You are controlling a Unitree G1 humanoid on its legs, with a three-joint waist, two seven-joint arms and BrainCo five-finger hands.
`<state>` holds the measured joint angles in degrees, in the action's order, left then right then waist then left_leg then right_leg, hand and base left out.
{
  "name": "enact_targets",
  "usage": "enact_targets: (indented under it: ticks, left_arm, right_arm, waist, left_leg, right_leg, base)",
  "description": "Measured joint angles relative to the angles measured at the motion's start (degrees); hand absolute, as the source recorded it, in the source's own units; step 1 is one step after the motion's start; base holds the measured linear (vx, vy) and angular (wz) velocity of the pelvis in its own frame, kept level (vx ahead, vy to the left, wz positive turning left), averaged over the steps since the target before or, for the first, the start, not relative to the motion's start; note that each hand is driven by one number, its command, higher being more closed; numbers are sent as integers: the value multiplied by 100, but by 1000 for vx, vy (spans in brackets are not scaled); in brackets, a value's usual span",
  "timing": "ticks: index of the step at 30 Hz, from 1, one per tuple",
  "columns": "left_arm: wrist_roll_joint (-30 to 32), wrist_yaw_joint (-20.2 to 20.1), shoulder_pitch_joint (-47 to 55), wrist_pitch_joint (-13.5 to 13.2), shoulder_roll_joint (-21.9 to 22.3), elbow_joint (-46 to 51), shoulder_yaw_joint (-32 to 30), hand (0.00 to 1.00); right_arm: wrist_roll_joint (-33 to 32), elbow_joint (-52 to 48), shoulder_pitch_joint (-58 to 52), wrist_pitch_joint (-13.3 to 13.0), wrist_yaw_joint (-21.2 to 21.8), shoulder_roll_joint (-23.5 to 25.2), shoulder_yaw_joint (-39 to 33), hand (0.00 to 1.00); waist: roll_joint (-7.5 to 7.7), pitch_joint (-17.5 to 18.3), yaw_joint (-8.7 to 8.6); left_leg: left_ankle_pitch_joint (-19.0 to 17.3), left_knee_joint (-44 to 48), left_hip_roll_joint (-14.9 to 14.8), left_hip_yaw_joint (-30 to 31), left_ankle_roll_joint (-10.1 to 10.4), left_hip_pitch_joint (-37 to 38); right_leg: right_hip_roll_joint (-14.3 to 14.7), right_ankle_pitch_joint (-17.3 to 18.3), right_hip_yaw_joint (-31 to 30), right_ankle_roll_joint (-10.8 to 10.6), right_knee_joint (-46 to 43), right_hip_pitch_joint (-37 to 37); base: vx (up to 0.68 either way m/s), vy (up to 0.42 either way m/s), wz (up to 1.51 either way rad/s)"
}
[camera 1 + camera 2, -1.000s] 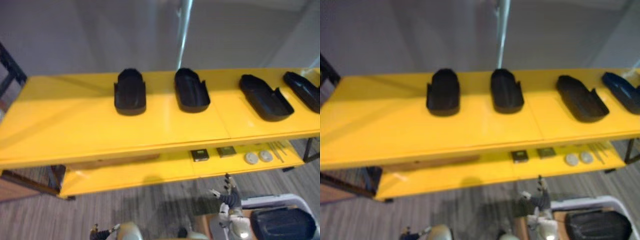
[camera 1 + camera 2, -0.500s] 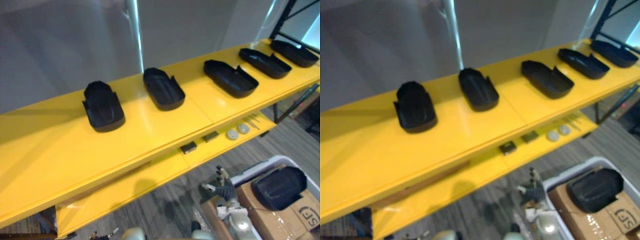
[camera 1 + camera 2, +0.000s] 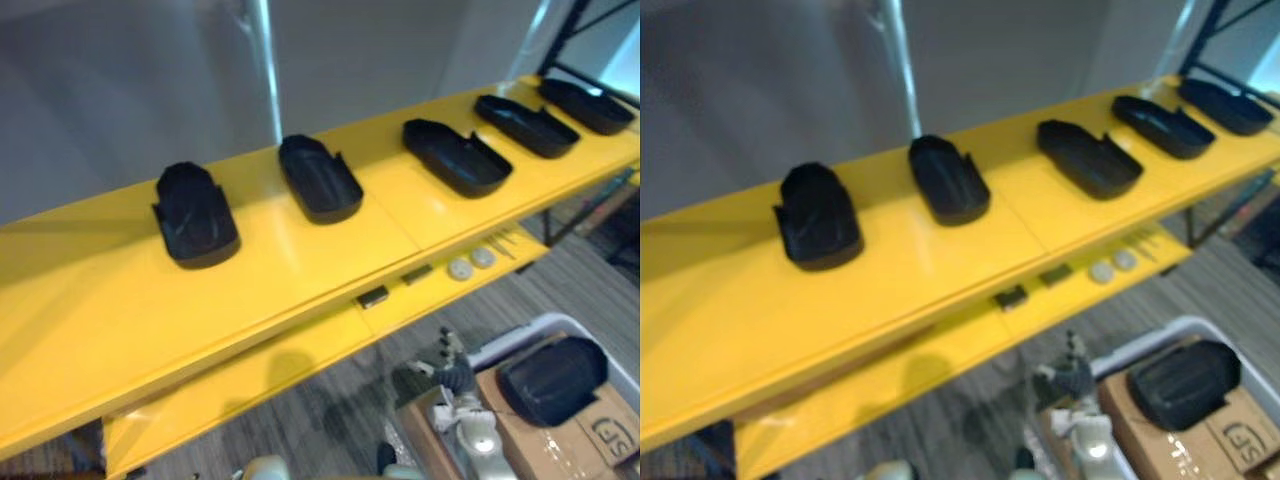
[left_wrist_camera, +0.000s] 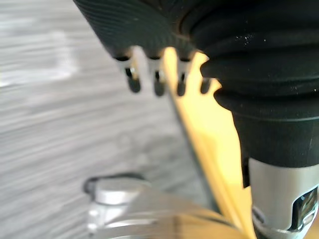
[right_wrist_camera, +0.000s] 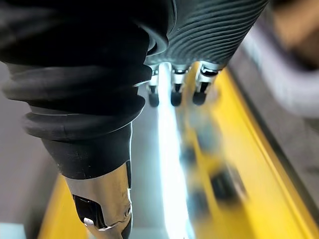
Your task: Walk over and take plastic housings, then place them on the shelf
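Change vs. prev. frames: the whole head view has swung to the robot's right, so read this as camera motion, not as parts moving. The row on the top board point(image 3: 300, 270) holds its order, and the white bin point(image 3: 530, 335) now sits further into view at lower right. Judgement: placing of the prev. part looks done and the robot is turning toward the bin for the next pick. Next housing point(image 3: 553, 378) lies on the cardboard box point(image 3: 600, 440) inside the bin. It looks hollow side up, long axis diagonal from near-left to far-right. You cannot tell which end is which. Ref. parts on the board, from leftmost housing point(image 3: 195, 212) to rightmost housing point(image 3: 585, 105), lie hollow side up and well apart. Each long axis runs across the board from front edge to wall, approx. parallel. Right hand point(image 3: 455, 362) hangs just left of the bin, above the floor, fingers apart and relaxed, holding nothing. Left hand point(image 4: 158, 83) in its wrist view has fingers straight and empty. Plan to bring a hand over the bin and align the grasp w/ the diagonal axis. Note the lower board point(image 3: 250, 385) carries small parts point(image 3: 460, 268); keep clear.
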<state>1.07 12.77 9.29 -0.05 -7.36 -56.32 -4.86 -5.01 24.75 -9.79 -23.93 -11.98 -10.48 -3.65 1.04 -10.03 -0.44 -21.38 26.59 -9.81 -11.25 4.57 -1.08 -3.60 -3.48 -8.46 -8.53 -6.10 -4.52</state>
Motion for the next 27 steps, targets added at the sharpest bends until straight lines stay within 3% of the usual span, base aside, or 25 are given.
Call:
enact_targets:
  ticks: [2,3,5,8,11,13,14,18,19,20,22,25,27]
  left_arm:
    - [-70,-41,-204,34,-151,5,140,0]
    - [-140,-36,-223,55,-188,11,140,0]
    - [-493,-53,-273,145,-287,-7,141,0]
    - [-557,-74,-225,158,-382,-73,131,0]
    - [-570,-49,-51,217,-398,-91,110,0]
    - [-584,-44,229,273,-434,-90,57,0]
    - [-612,-36,316,295,-460,-129,-128,0]
    - [-826,-40,470,352,-384,-258,-445,0]
    - [-934,-36,504,307,-367,-259,-628,0]
    - [-1038,-36,464,249,-294,-257,-669,0]
    - [-1359,-34,407,133,-172,-230,-724,0]
    - [-1715,-52,413,21,104,-231,-760,0]
    - [-1733,96,434,-300,281,-230,-743,0]
  right_arm:
    - [-153,-525,-245,5,79,-35,-114,0]
    - [-159,-639,-324,5,121,-35,-130,0]
    - [-157,-822,-520,4,332,-37,-287,0]
    - [-144,-792,-577,3,398,74,-336,0]
    - [-87,-735,-520,-16,445,175,-140,0]
    - [-86,-613,-445,-64,449,228,60,0]
    - [-85,-577,-438,-69,439,314,79,0]
    - [22,-568,-188,-77,311,307,185,0]
    - [36,-572,-181,-75,224,308,239,0]
    - [12,-573,-105,-44,105,270,246,0]
    - [4,-549,52,19,-63,260,211,0]
    - [-55,-394,-46,38,-338,288,85,0]
    - [-493,10,-225,165,-468,377,-193,0]
  waist:
    - [48,-115,-81]
    - [45,-113,-118]
    - [87,-126,-331]
    - [-35,-118,-329]
    - [-37,-119,-243]
    - [18,-89,-84]
    - [148,-24,-17]
    - [92,-185,47]
    - [145,-238,51]
    - [75,-372,70]
    - [83,-647,158]
    - [166,-692,228]
    - [168,-683,202]
  left_leg:
    - [-174,208,-177,-531,-125,38]
    - [-145,193,-267,-761,-188,30]
    - [-66,182,-394,-1167,-301,17]
    - [201,-32,-688,-1615,-315,2]
    - [560,-356,-804,-1948,-280,-97]
    - [737,-413,-896,-2177,-150,-190]
    - [856,-424,-837,-2214,-58,-335]
    - [1189,-538,-904,-2001,111,-751]
    - [1172,-339,-984,-1971,146,-905]
    - [1119,-154,-1127,-1808,184,-1061]
    - [1087,-146,-1035,-1347,196,-1096]
    - [1125,-499,-688,-1093,255,-990]
    - [1126,-818,-361,-910,256,-771]
  right_leg:
    - [140,-804,402,318,302,-135]
    - [135,-1041,549,443,526,-146]
    - [56,-652,1594,839,37,-174]
    - [-19,105,2189,1013,-830,-107]
    - [-403,380,2715,1031,-1159,84]
    - [-717,126,3063,956,-1117,283]
    - [-647,-93,3046,684,-725,275]
    - [-312,-85,3208,599,273,260]
    - [-259,92,3215,350,432,275]
    - [-130,80,3190,373,535,261]
    - [-7,36,3041,432,607,250]
    - [-108,45,2879,450,595,99]
    - [-267,36,2873,432,604,184]
  base:
    - [-247,126,-149]
    - [-326,116,-140]
    - [-240,93,-101]
    - [-127,87,-82]
    - [-146,-58,-74]
    - [-133,-162,-77]
    - [-88,-176,-50]
    - [-132,-256,-40]
    - [-160,-203,-14]
    - [-183,-169,-15]
    - [-218,-78,-46]
    - [-149,-7,-34]
    - [-41,44,-3]
